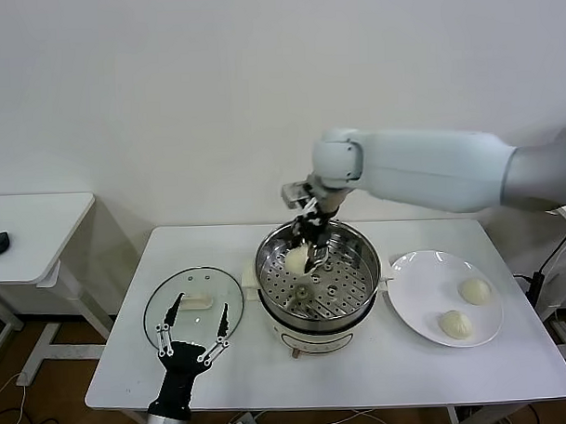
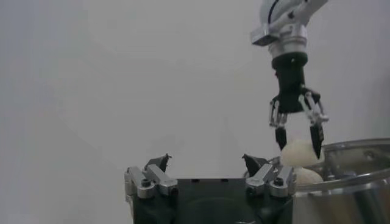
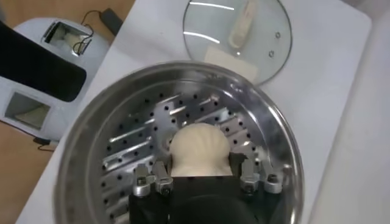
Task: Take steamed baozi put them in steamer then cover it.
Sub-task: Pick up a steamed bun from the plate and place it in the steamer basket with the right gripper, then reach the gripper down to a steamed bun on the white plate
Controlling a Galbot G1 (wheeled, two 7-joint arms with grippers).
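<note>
Head view: right gripper (image 1: 308, 251) hangs over the steamer (image 1: 318, 281), fingers closed on a smooth cream-white baozi (image 1: 297, 260) held above the perforated steel tray. Steamer is a round shiny metal pot on a cream base, mid-table. Two more baozi (image 1: 475, 291) lie on a flat white plate (image 1: 409, 305) just beside the steamer, on the robot's right. Cover (image 1: 193, 306), a round clear glass disc with metal rim and cream rectangular handle, lies flat on the white table (image 1: 363, 377), on the steamer's other side. Left gripper (image 1: 193, 343) sits at the cover's near edge, fingers spread wide, holding nothing.

Left wrist view: left gripper's fingers (image 2: 149, 179) stand well apart. Beyond them, the right gripper (image 2: 298, 135) pinches the domed bun (image 2: 298, 152) above the steamer's polished rim (image 2: 359, 146).

Right wrist view: pleated top of the baozi (image 3: 198, 149) shows between the right gripper's fingers (image 3: 152, 179). Tray (image 3: 140, 137) beneath has rows of round holes. Glass cover (image 3: 237, 33) lies beyond the pot's rim.
</note>
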